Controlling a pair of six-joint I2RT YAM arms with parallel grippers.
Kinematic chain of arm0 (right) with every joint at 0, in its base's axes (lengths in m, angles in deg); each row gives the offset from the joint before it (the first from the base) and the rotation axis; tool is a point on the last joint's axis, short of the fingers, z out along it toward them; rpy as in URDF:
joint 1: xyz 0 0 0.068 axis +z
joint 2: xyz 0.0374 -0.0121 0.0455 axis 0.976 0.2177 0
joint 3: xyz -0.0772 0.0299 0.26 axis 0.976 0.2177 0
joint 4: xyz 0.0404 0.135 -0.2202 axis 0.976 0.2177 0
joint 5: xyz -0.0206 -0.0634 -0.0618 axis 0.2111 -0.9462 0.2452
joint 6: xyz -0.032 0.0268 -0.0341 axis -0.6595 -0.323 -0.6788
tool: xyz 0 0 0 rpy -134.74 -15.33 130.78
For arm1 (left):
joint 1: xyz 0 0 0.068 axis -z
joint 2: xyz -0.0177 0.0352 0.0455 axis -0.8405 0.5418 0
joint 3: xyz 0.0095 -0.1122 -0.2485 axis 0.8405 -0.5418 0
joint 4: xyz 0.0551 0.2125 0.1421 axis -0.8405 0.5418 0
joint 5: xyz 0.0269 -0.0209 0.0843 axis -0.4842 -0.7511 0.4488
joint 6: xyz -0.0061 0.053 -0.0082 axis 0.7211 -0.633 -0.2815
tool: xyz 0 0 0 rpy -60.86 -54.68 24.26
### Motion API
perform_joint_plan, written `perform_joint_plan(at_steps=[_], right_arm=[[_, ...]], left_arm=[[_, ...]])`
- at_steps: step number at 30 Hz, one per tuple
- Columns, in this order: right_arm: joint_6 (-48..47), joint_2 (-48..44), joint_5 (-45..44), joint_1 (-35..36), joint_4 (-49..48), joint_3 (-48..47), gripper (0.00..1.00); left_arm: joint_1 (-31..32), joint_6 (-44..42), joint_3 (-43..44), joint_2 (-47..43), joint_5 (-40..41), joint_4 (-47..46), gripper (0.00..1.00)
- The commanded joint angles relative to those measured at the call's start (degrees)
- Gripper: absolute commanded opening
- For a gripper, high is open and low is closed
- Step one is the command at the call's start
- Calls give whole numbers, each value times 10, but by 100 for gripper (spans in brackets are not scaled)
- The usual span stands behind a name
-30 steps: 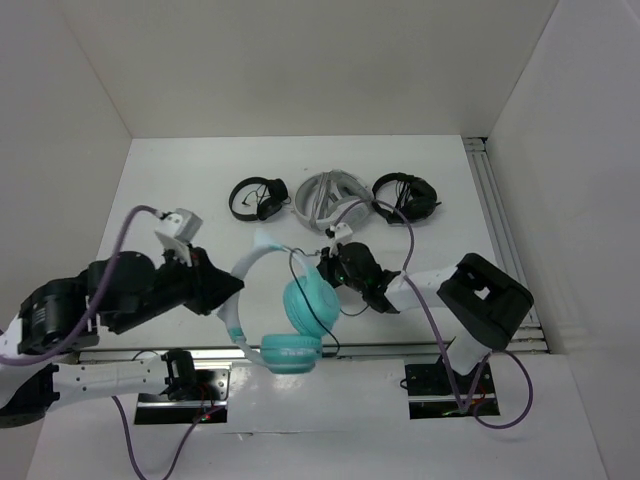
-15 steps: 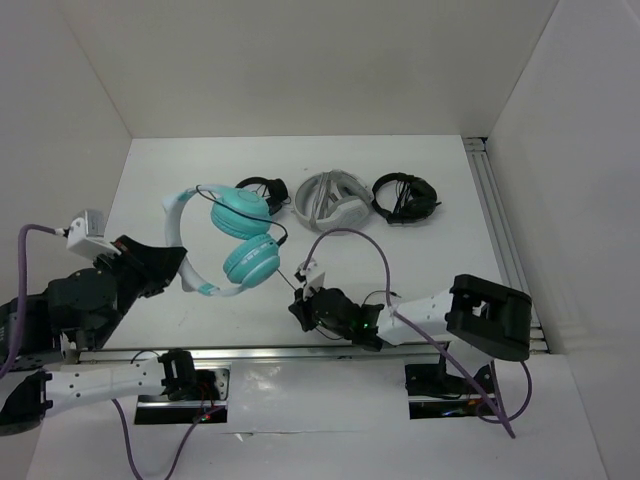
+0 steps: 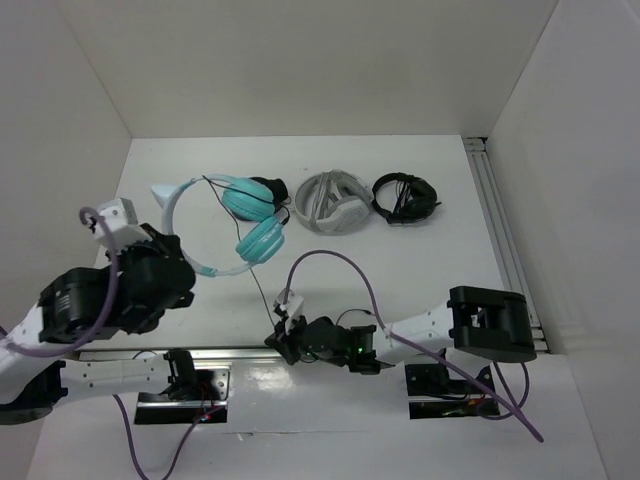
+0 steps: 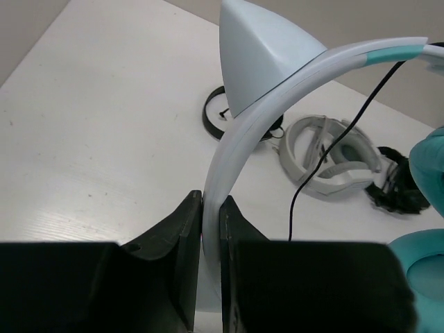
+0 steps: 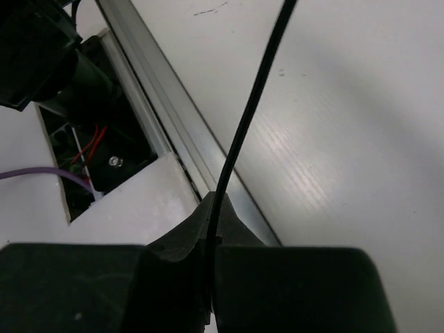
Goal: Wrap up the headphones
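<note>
White plastic sits between the fingers (image 4: 186, 243) of my left claw (image 4: 210, 208): they are pressed together on the thin headband (image 4: 263, 118) of the headphones (image 3: 247, 200). They hold the pair, apparently lifted, over the far left part of the worktop (image 3: 440, 260), with the teal ear cups (image 3: 260, 240) hanging to the right of the band. My right claw (image 5: 211, 208) pinches the black cable (image 5: 250, 118) low at the near edge, just above the aluminium rail (image 5: 159, 104). From there the cable runs away toward the cups, drawn fairly straight between my two claws.

I judge that this is the start of the winding: the cable is stretched out, and it already passes over the band. The next move calls for my left claw to keep the band steady while my right carries the cable around the headphones under light tension, without letting it slip through the pinch.

Farther out, a white-grey pair (image 3: 330, 203) and a black pair (image 3: 405, 197) lie along the far side, near enough for a swinging cup to catch them.

I can read no brand, label or writing anywhere.
</note>
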State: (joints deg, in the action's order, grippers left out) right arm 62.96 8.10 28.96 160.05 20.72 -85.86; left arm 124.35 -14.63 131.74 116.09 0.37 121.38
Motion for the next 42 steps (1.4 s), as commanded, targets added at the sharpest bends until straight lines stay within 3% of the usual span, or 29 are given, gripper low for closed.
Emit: perform_joint_plan(at_steps=[1, 8, 11, 14, 16, 18, 22, 27, 28, 31, 35, 42], right_arm=[[-15, 13, -3, 36, -36, -38, 1], [-26, -49, -73, 117, 32, -54, 0], [-38, -80, -80, 139, 69, -68, 0], [-51, -103, -141, 163, 125, -94, 0], [-57, -122, -164, 169, 167, -111, 0], [-65, -138, -164, 176, 186, -121, 0], [-90, -172, -210, 176, 259, -163, 0], [-114, -208, -377, 181, 430, -184, 0], [-114, -220, -399, 181, 455, -190, 0], [-114, -248, -468, 169, 530, -204, 0], [-164, -281, -473, 129, 516, -198, 2], [-273, -300, -467, -23, 449, -177, 2]], left_arm=[[-32, 60, -3, 42, 46, -7, 0], [-112, 36, -42, 121, 41, -27, 0], [-144, -8, -59, 138, 21, -74, 0], [-153, -56, -67, 155, 4, -109, 0], [-158, -127, -74, 173, -2, -151, 0], [-158, -153, -74, 198, -11, -140, 0], [-158, -136, -66, 268, -89, -62, 0], [-158, -308, -164, 206, -192, -163, 0], [-158, -332, -189, 185, -243, -208, 0], [-158, -394, -217, 134, -324, -246, 0], [-158, -472, -229, 124, -478, -288, 0], [-104, -496, -203, 134, -546, -269, 0]])
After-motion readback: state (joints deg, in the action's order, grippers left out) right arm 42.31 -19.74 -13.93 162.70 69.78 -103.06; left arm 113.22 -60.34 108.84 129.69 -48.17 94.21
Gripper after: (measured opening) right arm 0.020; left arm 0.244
